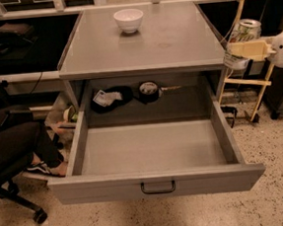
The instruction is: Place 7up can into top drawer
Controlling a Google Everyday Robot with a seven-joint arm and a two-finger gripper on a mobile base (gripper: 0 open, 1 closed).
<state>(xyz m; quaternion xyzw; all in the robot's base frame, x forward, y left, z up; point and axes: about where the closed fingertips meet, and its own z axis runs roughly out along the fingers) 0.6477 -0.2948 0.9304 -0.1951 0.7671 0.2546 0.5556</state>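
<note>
claw (pixel 238 52): you see it clamped around the 7up can (pixel 246 28)
surface (pixel 174 38): just left of the claw
top drawer (pixel 108 188): open, lower left of the claw

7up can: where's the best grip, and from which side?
Mid-body, from the view's right: the 7up can is a near-upright cylinder, so its round wall suits a parallel pinch. The tool grips it that way, off the tabletop's right edge, higher than the open top drawer.
</note>
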